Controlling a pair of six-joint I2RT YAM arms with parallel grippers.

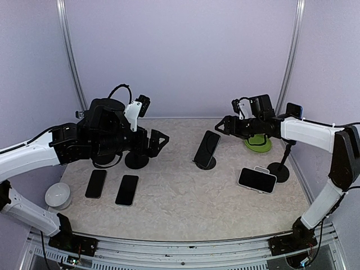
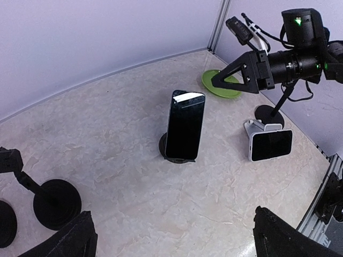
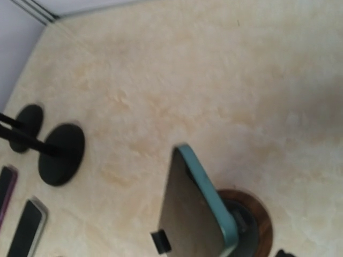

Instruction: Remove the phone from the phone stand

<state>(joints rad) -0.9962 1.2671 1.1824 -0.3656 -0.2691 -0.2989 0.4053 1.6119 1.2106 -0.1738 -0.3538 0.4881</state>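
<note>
Black phone (image 1: 207, 147) leans on one round stand (image 1: 206, 164); two phones (image 1: 95, 184) (image 1: 127, 189) lie flat.

Bare bench (image 1: 174, 191) surrounds the leaning phone (image 1: 207, 147) on its round stand (image 1: 206, 163), open from front and left. Near its right sit a white-cradled handset (image 1: 257, 180) and a green plate (image 1: 257, 144).

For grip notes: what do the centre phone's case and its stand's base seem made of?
Phone case: teal, matte, rounded edge without glare, probably silicone or soft plastic. Stand base: brown round disc in the right wrist view, possibly wood or wood-look plastic; blur leaves it open.
</note>
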